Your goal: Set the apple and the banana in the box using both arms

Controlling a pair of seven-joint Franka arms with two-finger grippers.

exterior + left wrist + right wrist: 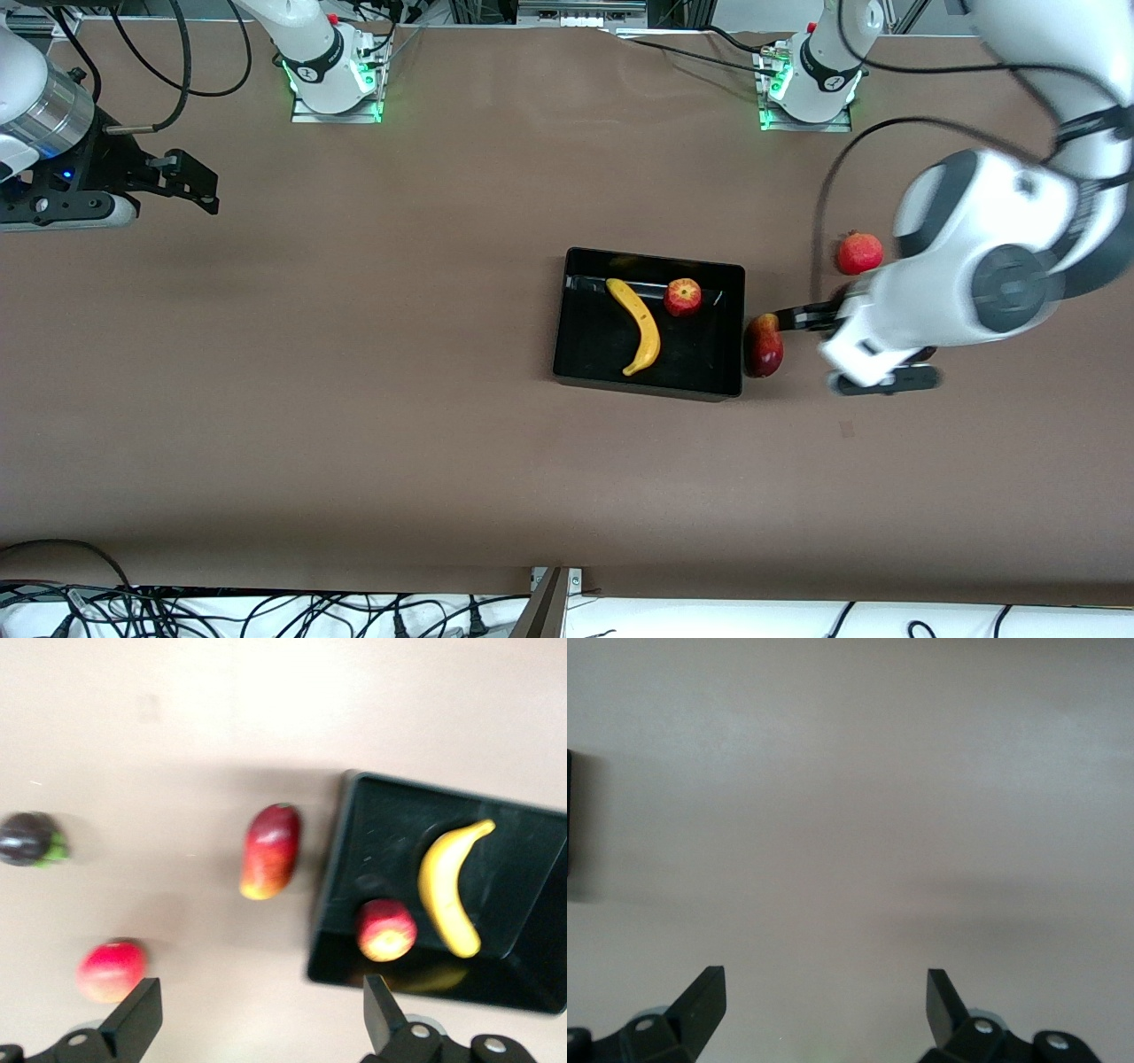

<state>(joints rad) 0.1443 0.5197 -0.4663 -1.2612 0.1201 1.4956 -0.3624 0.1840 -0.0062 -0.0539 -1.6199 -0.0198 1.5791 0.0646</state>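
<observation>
- The banana [637, 325] and apple [682, 297] lie in the box [646, 383], mid-frame in the front view.
- The left claw [257, 1014], fingers apart, empty, hangs over the desk [354, 399] beside the box.
- The right claw [824, 997], fingers apart, waits at upper left of the front view.

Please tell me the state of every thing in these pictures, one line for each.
banana: lying in the box
apple: in the box, beside the banana
box: open, holds both fruits
mango-like fruit: on the table, beside the box
round red fruit: on the table
dark purple fruit: on the table
left claw: open, empty
right claw: open, empty, waits over bare table
</observation>
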